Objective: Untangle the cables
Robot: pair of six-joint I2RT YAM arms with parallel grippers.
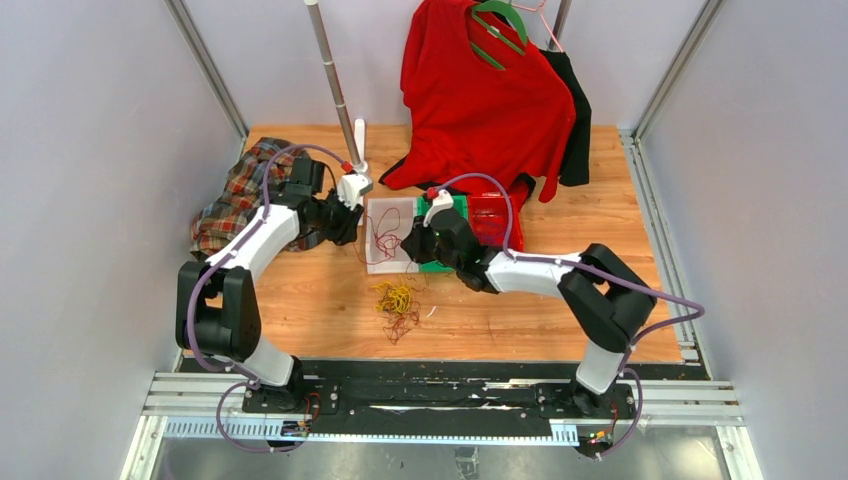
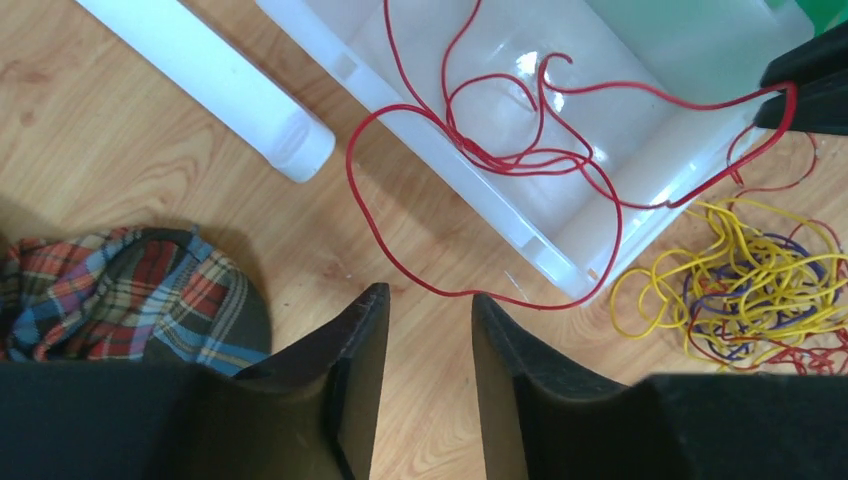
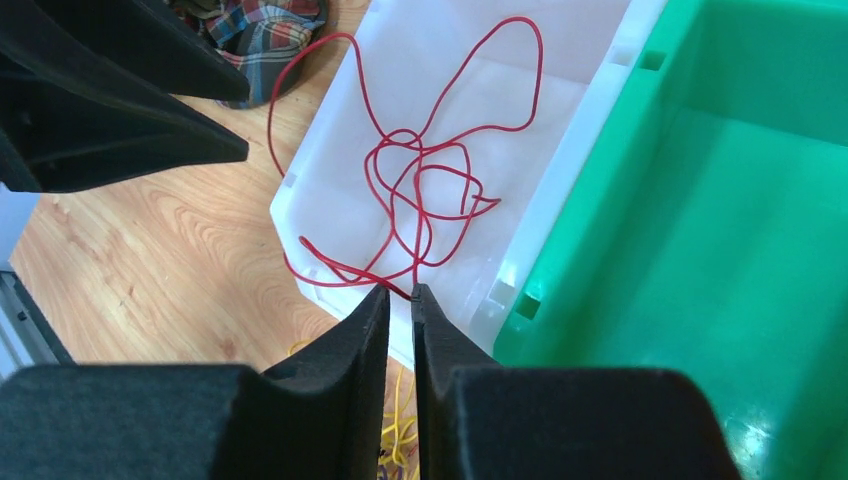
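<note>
Right gripper (image 3: 400,297) clamped on red cable (image 3: 420,168), seemingly near its end, over white tray (image 3: 470,70) rim. Left gripper (image 2: 428,300) fingers apart, cable loop just ahead.

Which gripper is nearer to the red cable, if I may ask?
Right. The right gripper is shut on the red cable at the edge of the white bin; the left gripper hangs open beside it, short of a loop.

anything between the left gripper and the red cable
Nothing visible: only bare table separates the open left gripper from the loop of red cable hanging over the white bin rim.
</note>
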